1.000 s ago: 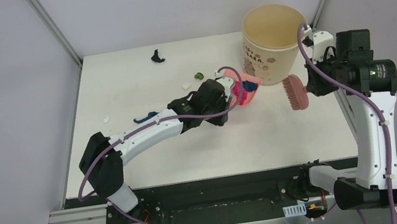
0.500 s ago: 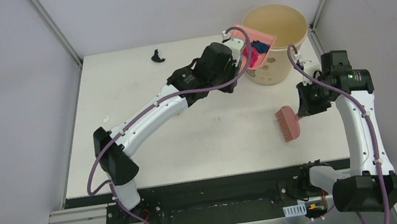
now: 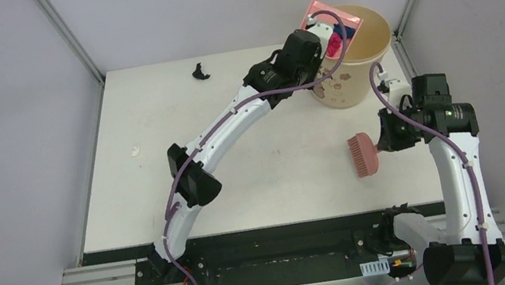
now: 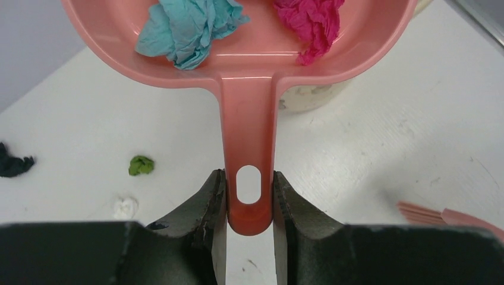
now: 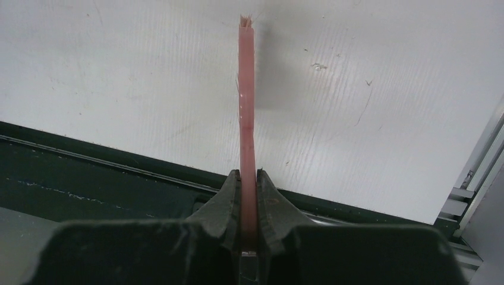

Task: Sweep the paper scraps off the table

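Observation:
My left gripper is shut on the handle of the pink dustpan, held tilted over the beige bucket. In the left wrist view the gripper clamps the handle; a teal scrap and a red scrap lie in the pan. A green scrap, a white scrap and a black scrap lie on the table. The black scrap and another white scrap show from above. My right gripper is shut on the pink brush.
The bucket stands at the table's back right corner. The brush hangs edge-on above the table near its black front edge. Metal frame posts rise at both back corners. My left arm stretches diagonally across the table's middle.
My left arm has lifted the dustpan from the table beside the bucket up over its rim. My right arm has lowered the brush and moved it toward the front and slightly left.

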Controlling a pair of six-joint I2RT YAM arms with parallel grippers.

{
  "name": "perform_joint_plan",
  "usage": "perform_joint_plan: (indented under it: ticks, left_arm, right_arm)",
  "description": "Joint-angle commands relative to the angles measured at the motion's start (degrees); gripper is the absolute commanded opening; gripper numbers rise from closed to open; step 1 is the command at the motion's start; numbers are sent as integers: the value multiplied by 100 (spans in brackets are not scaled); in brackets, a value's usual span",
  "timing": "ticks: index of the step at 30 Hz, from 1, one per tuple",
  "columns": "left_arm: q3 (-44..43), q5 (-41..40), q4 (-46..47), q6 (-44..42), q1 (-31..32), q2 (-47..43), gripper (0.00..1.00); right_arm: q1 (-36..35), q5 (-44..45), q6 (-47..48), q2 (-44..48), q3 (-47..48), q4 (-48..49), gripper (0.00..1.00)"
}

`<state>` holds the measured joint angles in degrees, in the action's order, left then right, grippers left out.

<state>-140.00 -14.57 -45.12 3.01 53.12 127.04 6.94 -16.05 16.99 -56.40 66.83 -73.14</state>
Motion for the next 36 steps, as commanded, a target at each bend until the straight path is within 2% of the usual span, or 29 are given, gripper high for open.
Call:
perform_joint_plan:
  ticks: [1,5,11,16,23,29,31,36]
  left_arm:
    - [-1114,-347,144,-554,-83,356,0]
    - [-1347,-524,644,-1184,-139,614,0]
    - [-1330,-1223,1530,-2705,-158,914,0]
    - [-1376,-1513,2590,-3980,-215,1265,0]
    - [-845,-1262,4014,-5507,-459,1212,0]
    - [212,-97,5116,-7164,-780,881,0]
    - [442,288,5199,-7492,-903,736,0]
    - [757,101,5940,-8084,-974,636,0]
  right_arm:
    - [36,-194,-185,173,-33,380,0]
    - [36,-435,-292,224,-92,503,0]
    - [44,-1180,-321,236,-105,521,0]
    - [72,-1348,-311,406,-117,545,0]
    - [197,-1577,-296,462,-141,561,0]
    - [263,-1676,-302,475,-152,579,0]
    - [272,-1682,-308,508,-152,586,0]
    - [289,-1750,-328,493,-160,595,0]
